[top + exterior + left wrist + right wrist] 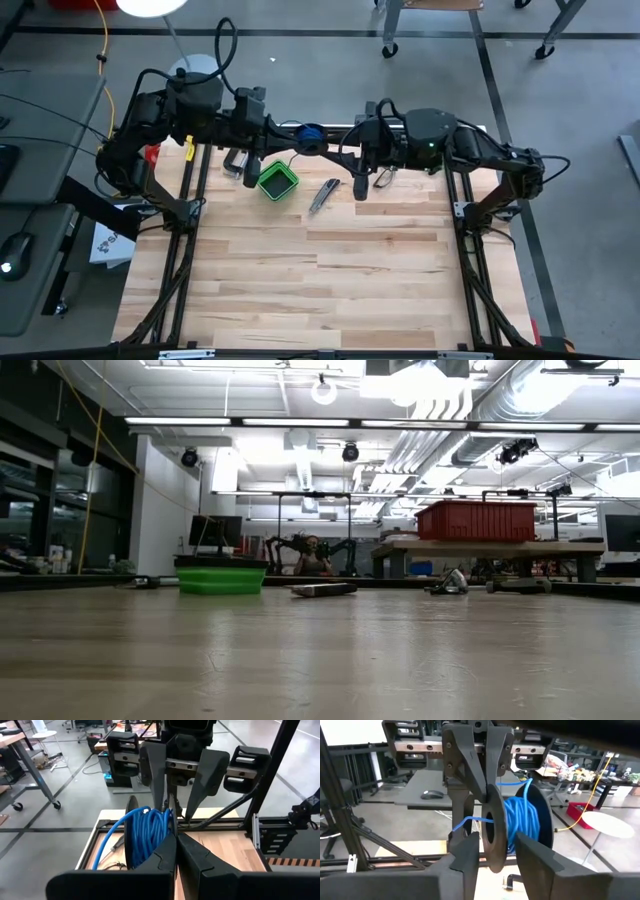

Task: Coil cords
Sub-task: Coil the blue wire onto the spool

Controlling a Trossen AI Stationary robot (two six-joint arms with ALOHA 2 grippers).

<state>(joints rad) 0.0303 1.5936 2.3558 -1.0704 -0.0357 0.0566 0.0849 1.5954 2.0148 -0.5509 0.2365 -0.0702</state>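
Observation:
The dark spool (308, 134), wound with blue wire (150, 832), hangs above the table's far edge between my two grippers. My left gripper (176, 851) comes from the table's left and is shut on it. My right gripper (497, 862) comes from the right and is open. Its fingers stand on either side of one flange (493, 837); I cannot tell whether they touch it. A loose strand of wire (464, 823) leads off the spool. The low view shows neither the spool nor the grippers. My left gripper pinches the rim of one spool flange (173, 831) between its two fingers. They come about level from the table's left. The spool is lifted clear of the table with its flanges upright. The wire loops slack off its side (111, 840).
A green box (278, 181) stands on the table just in front of the spool. A folded knife-like tool (322, 195), a dark clamp (236, 163) and a small tool (385, 178) lie near it. A yellow cable (103, 60) runs on the floor at far left. The near half of the table (320, 290) is bare wood.

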